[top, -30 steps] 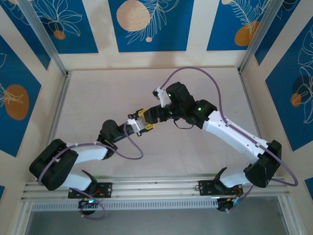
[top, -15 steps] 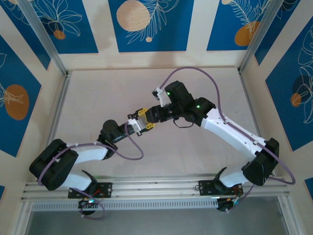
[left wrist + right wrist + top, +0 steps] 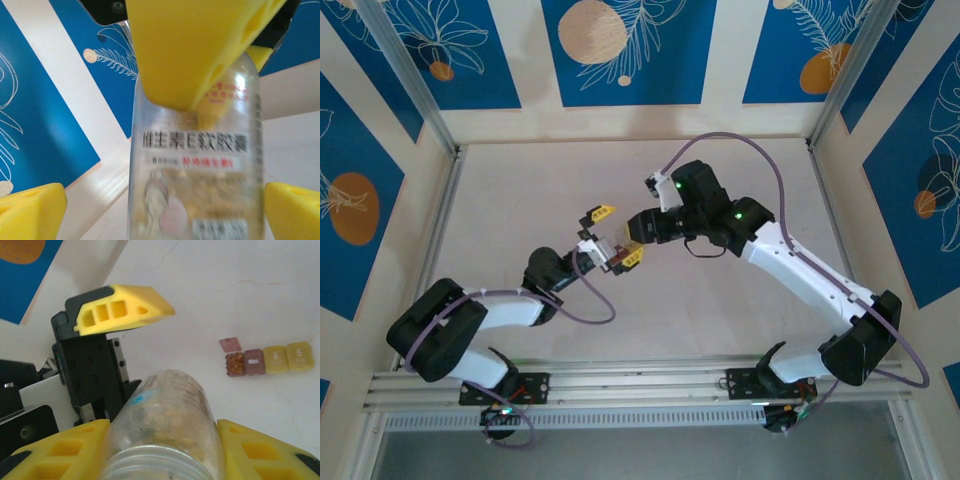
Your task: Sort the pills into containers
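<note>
The right gripper [image 3: 160, 452] has its jaws clamped on a clear pill bottle [image 3: 167, 405], one yellow finger on each side of its body. The left gripper [image 3: 617, 234] faces it with its jaws spread wide apart. The bottle's far end sits between them and touches neither, with bare gaps on both sides in the left wrist view. The containers [image 3: 275, 360], a short row of tiny square boxes, dark red at one end and yellow at the other, lie on the pale desk [image 3: 225, 285] beyond the bottle, well apart from both sets of jaws. The end dark red box stands open with speckled orange-brown contents, and a small lid [image 3: 230, 344] lies just beside it.
</note>
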Available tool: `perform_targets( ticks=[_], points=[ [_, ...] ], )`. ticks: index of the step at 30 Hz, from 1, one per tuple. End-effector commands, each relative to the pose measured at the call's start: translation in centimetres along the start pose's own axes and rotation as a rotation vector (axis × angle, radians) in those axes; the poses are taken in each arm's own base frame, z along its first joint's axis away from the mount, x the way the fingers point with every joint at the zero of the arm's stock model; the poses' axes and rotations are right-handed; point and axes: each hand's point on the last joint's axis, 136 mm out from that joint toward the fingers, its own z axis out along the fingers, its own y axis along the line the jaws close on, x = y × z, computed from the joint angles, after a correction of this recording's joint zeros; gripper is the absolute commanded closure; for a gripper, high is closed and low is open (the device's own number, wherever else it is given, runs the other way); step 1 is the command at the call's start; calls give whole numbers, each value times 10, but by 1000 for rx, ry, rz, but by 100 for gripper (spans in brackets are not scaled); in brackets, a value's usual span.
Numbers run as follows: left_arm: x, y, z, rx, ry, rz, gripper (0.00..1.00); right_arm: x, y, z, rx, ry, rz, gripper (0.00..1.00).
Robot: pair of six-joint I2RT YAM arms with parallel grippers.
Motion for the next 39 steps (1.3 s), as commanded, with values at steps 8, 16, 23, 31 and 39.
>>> perform_targets(
  ticks=[8, 16, 23, 31, 39],
  points=[
    [-19, 15, -14, -85, -47, -68, 0, -50, -121, -16, 399, -85, -32, 69],
    [-3, 64, -45, -376, 190, -336, 0, -79, -244, 14, 574, 39, 63, 68],
    [33, 98, -99, -676, 426, -499, 0, -86, -295, 49, 614, 156, 83, 67],
    [76, 103, -127, -773, 542, -691, 0, -81, -312, 98, 644, 249, 41, 65],
    [101, 99, -127, -763, 609, -783, 0, -69, -308, 126, 601, 288, 49, 62]
  ],
)
